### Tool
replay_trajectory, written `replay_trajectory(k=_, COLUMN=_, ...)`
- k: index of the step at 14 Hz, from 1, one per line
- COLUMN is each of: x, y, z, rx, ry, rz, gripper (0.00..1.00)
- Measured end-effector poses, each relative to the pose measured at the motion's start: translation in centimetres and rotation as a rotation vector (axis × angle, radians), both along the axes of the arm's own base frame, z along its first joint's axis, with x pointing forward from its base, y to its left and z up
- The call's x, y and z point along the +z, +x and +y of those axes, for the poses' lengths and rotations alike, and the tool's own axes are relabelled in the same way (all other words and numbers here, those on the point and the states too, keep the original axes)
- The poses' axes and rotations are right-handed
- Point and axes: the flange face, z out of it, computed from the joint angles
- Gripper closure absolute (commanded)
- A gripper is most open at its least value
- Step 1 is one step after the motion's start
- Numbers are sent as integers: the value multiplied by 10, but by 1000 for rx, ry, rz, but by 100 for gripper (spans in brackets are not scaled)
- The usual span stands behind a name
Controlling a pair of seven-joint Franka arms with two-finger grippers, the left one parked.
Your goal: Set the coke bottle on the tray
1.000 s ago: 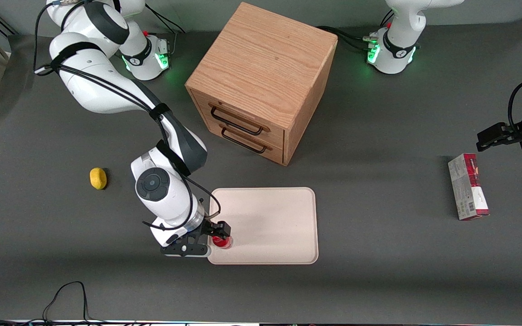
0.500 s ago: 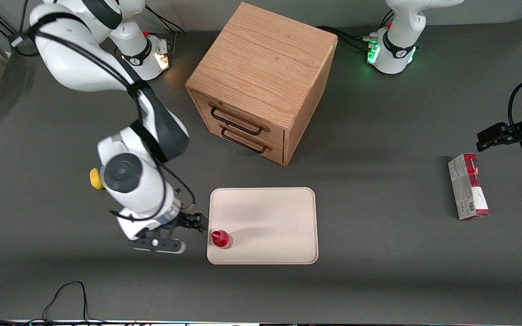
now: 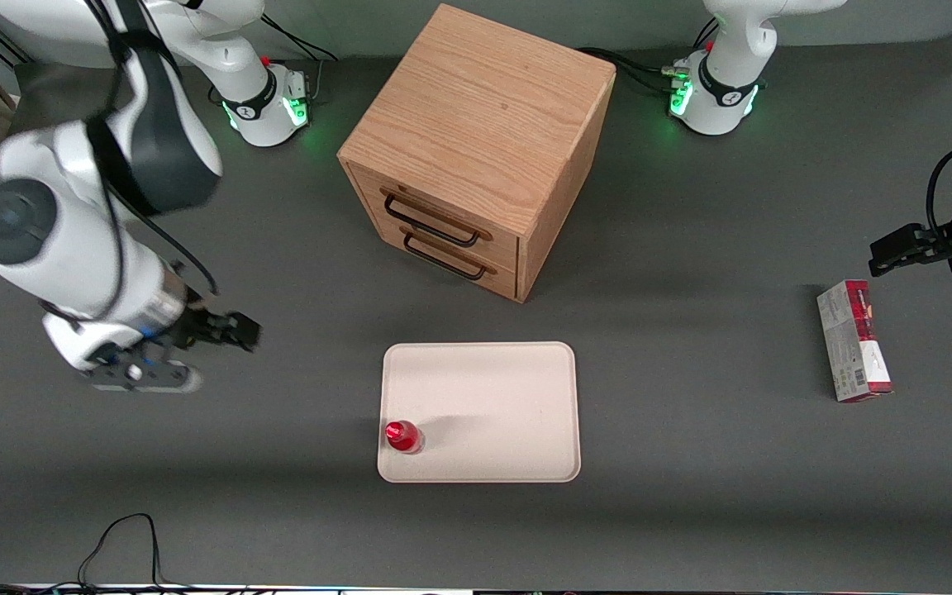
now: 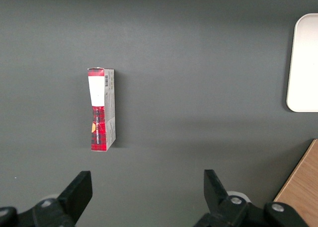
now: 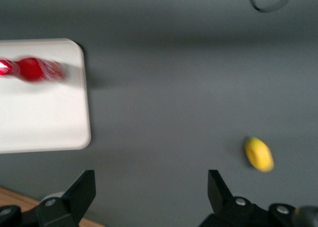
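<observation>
On the tray (image 3: pixel 492 397), close to the corner that is nearest the front camera and toward the working arm's end of the table, the coke bottle (image 3: pixel 402 435) is seen standing upright. Its red cap is pointed up, and nothing is touching it. In the right wrist view the coke bottle (image 5: pixel 32 69) is shown as a red blur on the pale tray (image 5: pixel 44 122), near the tray's rounded edge. The job looks done, because the bottle is resting on the tray all by itself. The gripper (image 3: pixel 232 330) is held well apart from the bottle, up above the dark table (image 3: pixel 691 413), toward the working arm's end. Its two fingers are spread wide with nothing held between them, as is shown in the right wrist view. A small yellow lemon (image 5: pixel 258 154) is seen lying on the table under the arm in that same view. Farther from the front camera than the tray, a wooden drawer cabinet (image 3: pixel 476 149) is set, with both drawers closed. A red-and-grey carton (image 3: pixel 854 340) is lying flat toward the parked arm's end of the table. Nothing more seems to be left, except maybe for the arm to be parked.
</observation>
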Motion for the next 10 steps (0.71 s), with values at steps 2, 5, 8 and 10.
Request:
replay_trajectory(k=2, x=22, y=-38, z=-48, rx=-30, ry=6, rz=2, gripper=0)
replay_trajectory(k=5, x=52, y=-94, z=-89, rx=-58, ry=33, rz=22, gripper=0)
replay_trajectory(k=8, x=71, y=-119, z=-91, rx=-51, ry=48, rz=12, gripper=0)
replay_trajectory(k=10, x=73, y=-122, z=-90, rx=-47, ry=49, rz=10, gripper=0)
